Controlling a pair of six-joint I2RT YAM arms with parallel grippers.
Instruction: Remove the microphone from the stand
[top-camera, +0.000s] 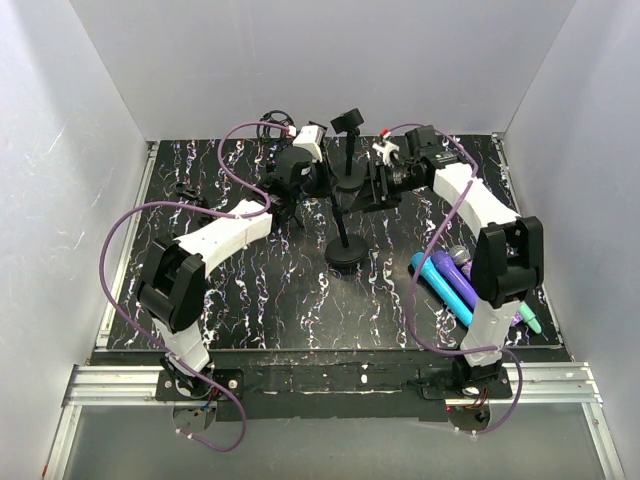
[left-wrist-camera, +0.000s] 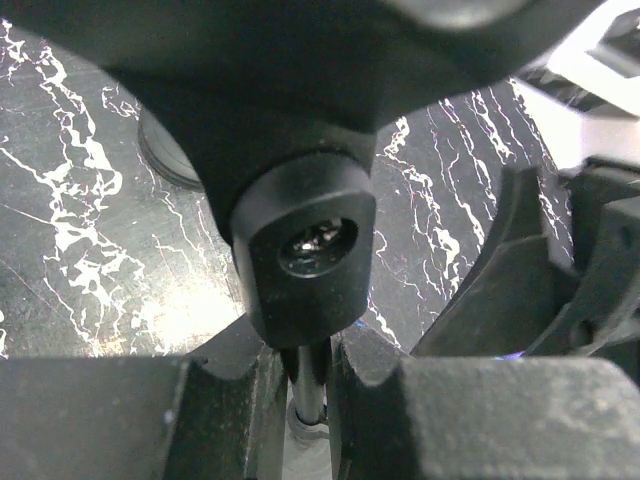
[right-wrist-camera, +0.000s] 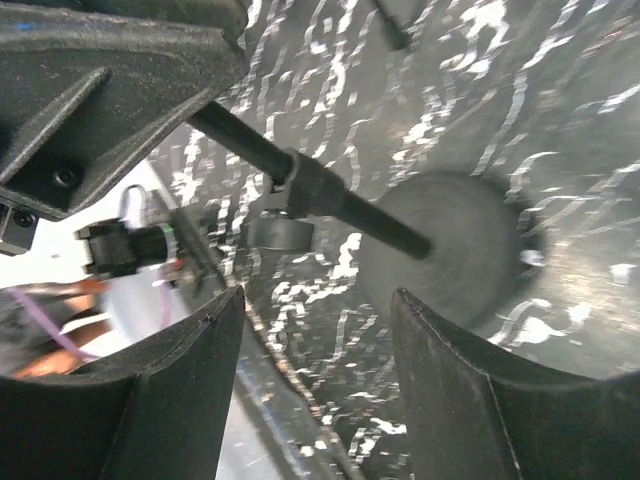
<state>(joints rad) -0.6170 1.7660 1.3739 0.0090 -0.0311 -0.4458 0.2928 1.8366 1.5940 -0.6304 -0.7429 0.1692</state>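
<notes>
A black microphone stand (top-camera: 344, 250) with a round base stands mid-table. Its thin pole (top-camera: 340, 215) rises between my two grippers. My left gripper (top-camera: 322, 186) is shut on this pole (left-wrist-camera: 307, 385), just under the stand's black clip block (left-wrist-camera: 310, 250). My right gripper (top-camera: 373, 186) is open and empty to the right of the pole. In the right wrist view its jaws (right-wrist-camera: 315, 380) stand wide apart, with the pole (right-wrist-camera: 320, 190) and the base disc (right-wrist-camera: 440, 250) beyond them. I cannot make out a microphone in the clip.
A second black stand (top-camera: 348, 122) stands behind, at the back of the table. Blue and purple microphones (top-camera: 447, 280) lie at the right by the right arm, with a green item (top-camera: 530, 320) near the table's right edge. White walls close in on three sides.
</notes>
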